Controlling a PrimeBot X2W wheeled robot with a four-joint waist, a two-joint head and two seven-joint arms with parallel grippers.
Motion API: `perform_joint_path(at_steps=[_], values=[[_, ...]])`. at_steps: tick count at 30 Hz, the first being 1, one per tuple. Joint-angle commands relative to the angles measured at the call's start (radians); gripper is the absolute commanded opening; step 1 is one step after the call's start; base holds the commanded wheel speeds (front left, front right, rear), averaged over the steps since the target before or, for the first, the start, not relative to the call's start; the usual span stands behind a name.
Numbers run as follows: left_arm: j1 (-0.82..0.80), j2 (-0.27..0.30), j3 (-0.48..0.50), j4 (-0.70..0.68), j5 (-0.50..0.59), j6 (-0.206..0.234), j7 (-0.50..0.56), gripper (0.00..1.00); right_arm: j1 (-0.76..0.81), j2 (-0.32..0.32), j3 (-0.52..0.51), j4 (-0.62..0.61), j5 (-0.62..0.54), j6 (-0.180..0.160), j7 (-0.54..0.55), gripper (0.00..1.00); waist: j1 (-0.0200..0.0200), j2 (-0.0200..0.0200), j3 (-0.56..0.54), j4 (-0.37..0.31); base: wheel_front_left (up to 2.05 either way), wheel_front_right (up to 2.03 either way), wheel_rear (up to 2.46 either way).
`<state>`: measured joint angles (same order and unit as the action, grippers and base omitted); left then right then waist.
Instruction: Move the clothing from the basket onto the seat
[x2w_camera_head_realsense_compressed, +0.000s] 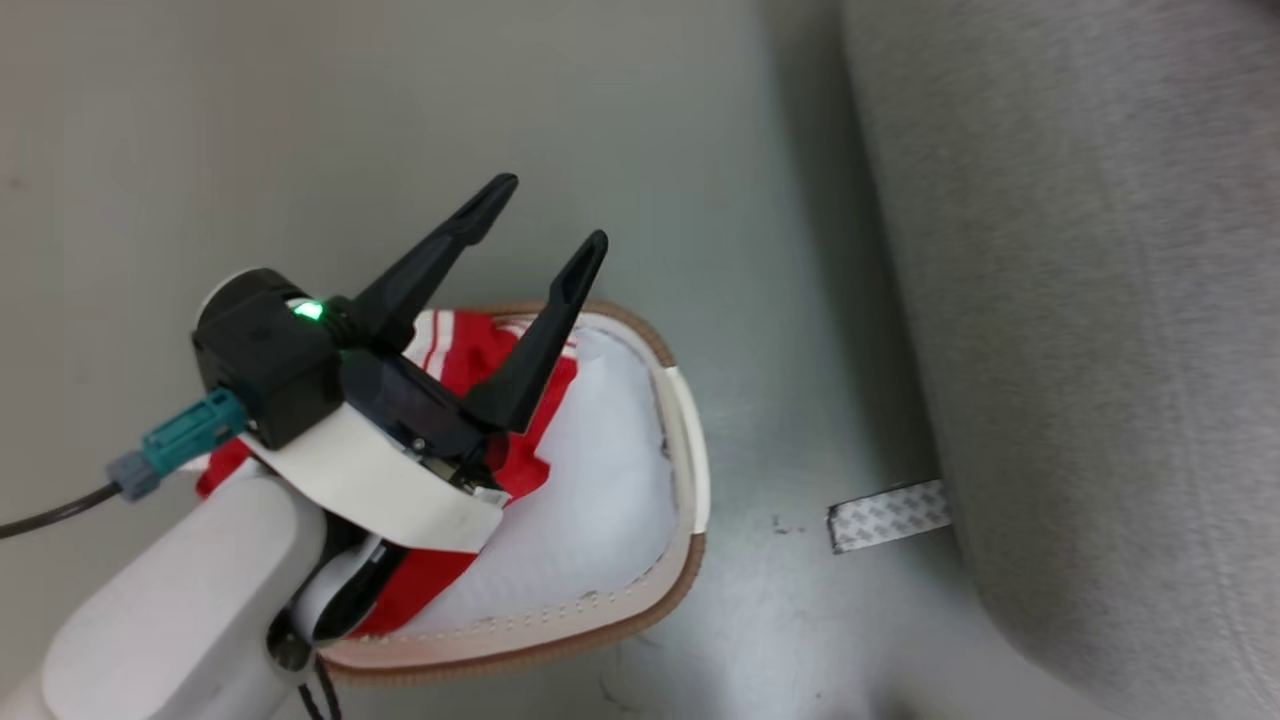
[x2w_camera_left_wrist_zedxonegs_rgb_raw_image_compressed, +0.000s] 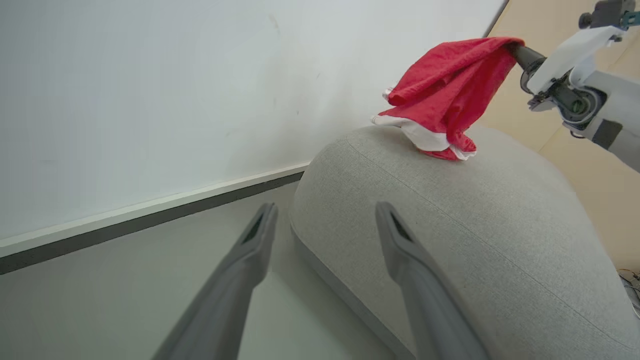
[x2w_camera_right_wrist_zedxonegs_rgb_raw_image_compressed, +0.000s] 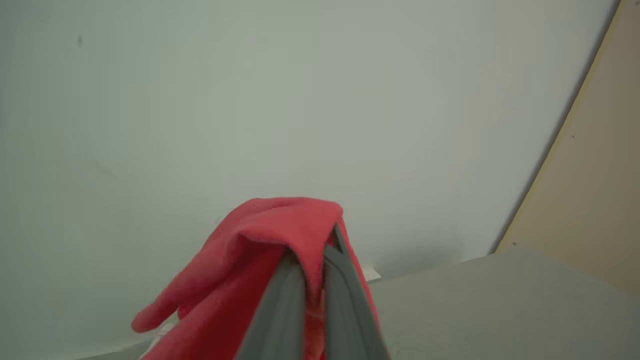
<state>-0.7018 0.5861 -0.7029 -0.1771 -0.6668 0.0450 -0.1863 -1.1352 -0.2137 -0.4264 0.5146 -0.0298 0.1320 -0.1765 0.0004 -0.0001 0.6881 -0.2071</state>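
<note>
My right gripper (x2w_camera_right_wrist_zedxonegs_rgb_raw_image_compressed: 315, 256) is shut on a bright red garment (x2w_camera_right_wrist_zedxonegs_rgb_raw_image_compressed: 270, 225). In the left wrist view this garment (x2w_camera_left_wrist_zedxonegs_rgb_raw_image_compressed: 445, 95) hangs from the right gripper (x2w_camera_left_wrist_zedxonegs_rgb_raw_image_compressed: 516, 50), and its white-trimmed lower end touches the top of the light grey seat (x2w_camera_left_wrist_zedxonegs_rgb_raw_image_compressed: 450, 225). My left gripper (x2w_camera_head_realsense_compressed: 551, 213) is open and holds nothing, hovering over the cream basket (x2w_camera_head_realsense_compressed: 690, 450) with its brown rim. More red fabric with red-and-white striped trim (x2w_camera_head_realsense_compressed: 470, 365) lies in the basket beside a pale white cloth (x2w_camera_head_realsense_compressed: 600, 480). My left arm hides the basket's left part.
The seat (x2w_camera_head_realsense_compressed: 1100, 300) stands on the right of the grey floor, a gap away from the basket. A strip of patterned tape (x2w_camera_head_realsense_compressed: 888, 515) lies on the floor at its base. A white wall (x2w_camera_left_wrist_zedxonegs_rgb_raw_image_compressed: 150, 100) with a dark baseboard (x2w_camera_left_wrist_zedxonegs_rgb_raw_image_compressed: 150, 220) stands behind, and a beige panel (x2w_camera_right_wrist_zedxonegs_rgb_raw_image_compressed: 590, 200) to the right.
</note>
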Motion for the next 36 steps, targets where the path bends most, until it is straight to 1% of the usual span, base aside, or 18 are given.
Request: perform_joint_path(at_steps=[1, 5, 6, 7, 8, 9, 11, 14, 17, 19, 21, 23, 26, 27, 31, 36], values=[[0.003, -0.001, 0.003, 0.009, 0.002, -0.001, -0.012, 1.0, 0.007, 0.006, -0.05, 0.027, -0.048, -0.002, -0.001, 0.0, -0.0004, 0.0001, 0.048, 0.053, 0.0, 0.0, 0.0], [0.031, -0.012, 0.007, 0.037, -0.011, 0.0, -0.036, 1.0, 0.068, 0.03, -0.191, 0.093, -0.165, -0.002, -0.004, 0.0, -0.0004, 0.0001, 0.038, 0.07, 0.0, 0.0, 0.0], [0.041, -0.014, 0.011, 0.045, -0.017, 0.003, -0.041, 1.0, 0.079, 0.043, -0.222, 0.101, -0.184, -0.002, -0.012, 0.03, -0.0004, 0.0001, 0.031, 0.07, 0.0, 0.0, 0.0], [0.052, -0.015, 0.016, 0.051, -0.02, 0.005, -0.048, 1.0, 0.089, 0.055, -0.241, 0.11, -0.206, -0.002, -0.019, 0.18, -0.0004, 0.0001, 0.023, 0.068, 0.0, 0.0, 0.0], [0.062, -0.014, 0.021, 0.059, -0.023, 0.006, -0.051, 1.0, 0.095, 0.065, -0.256, 0.115, -0.225, -0.002, -0.027, 0.4, -0.0004, 0.0001, 0.014, 0.065, 0.0, 0.0, 0.0], [0.072, -0.011, 0.025, 0.064, -0.026, 0.007, -0.055, 1.0, 0.104, 0.072, -0.276, 0.117, -0.238, -0.002, -0.035, 1.0, -0.0004, 0.0001, 0.005, 0.061, 0.0, 0.0, 0.0], [0.085, -0.009, 0.033, 0.073, -0.03, 0.009, -0.06, 1.0, 0.12, 0.089, -0.294, 0.13, -0.277, -0.002, -0.044, 1.0, -0.0004, 0.0001, -0.013, 0.055, 0.0, 0.0, 0.0], [0.11, -0.015, 0.046, 0.089, -0.029, 0.015, -0.068, 1.0, 0.14, 0.106, -0.261, 0.14, -0.308, -0.002, -0.058, 1.0, -0.0004, 0.0001, -0.052, 0.046, 0.0, 0.0, 0.0], [0.149, -0.017, 0.069, 0.104, -0.037, 0.017, -0.073, 1.0, 0.174, 0.106, -0.197, 0.138, -0.329, -0.002, -0.074, 1.0, -0.0004, 0.0001, -0.106, 0.033, 0.0, 0.0, 0.0], [0.183, -0.025, 0.092, 0.119, -0.041, 0.021, -0.078, 1.0, 0.199, 0.11, -0.143, 0.126, -0.312, -0.002, -0.082, 1.0, -0.0004, 0.0001, -0.158, 0.027, 0.0, 0.0, 0.0], [0.225, -0.041, 0.125, 0.127, -0.048, 0.023, -0.079, 1.0, 0.231, 0.102, -0.076, 0.106, -0.286, -0.002, -0.086, 1.0, -0.0004, 0.0001, -0.212, 0.028, 0.0, 0.0, 0.0], [0.267, -0.067, 0.174, 0.126, -0.037, 0.026, -0.079, 1.0, 0.273, 0.09, -0.014, 0.069, -0.241, -0.002, -0.089, 1.0, -0.0004, 0.0001, -0.267, 0.037, 0.0, 0.0, 0.0], [0.34, -0.111, 0.259, 0.132, -0.011, 0.029, -0.079, 1.0, 0.355, 0.074, 0.079, -0.022, -0.177, -0.002, -0.088, 1.0, -0.0004, 0.0001, -0.346, 0.055, 0.0, 0.0, 0.0], [0.34, -0.111, 0.259, 0.132, -0.011, 0.029, -0.079, 1.0, 0.355, 0.074, 0.079, -0.022, -0.177, -0.002, -0.088, 1.0, -0.0004, 0.0001, -0.346, 0.055, 0.0, 0.0, 0.0], [0.437, -0.179, 0.377, 0.145, 0.031, 0.032, -0.078, 1.0, 0.493, 0.056, 0.183, -0.148, -0.095, -0.002, -0.087, 1.0, -0.0004, 0.0001, -0.446, 0.084, 0.0, 0.0, 0.0], [0.552, -0.258, 0.49, 0.158, 0.118, 0.027, -0.078, 1.0, 0.681, 0.063, 0.26, -0.262, -0.035, -0.002, -0.087, 1.0, -0.0004, 0.0001, -0.549, 0.124, 0.0, 0.0, 0.0]])
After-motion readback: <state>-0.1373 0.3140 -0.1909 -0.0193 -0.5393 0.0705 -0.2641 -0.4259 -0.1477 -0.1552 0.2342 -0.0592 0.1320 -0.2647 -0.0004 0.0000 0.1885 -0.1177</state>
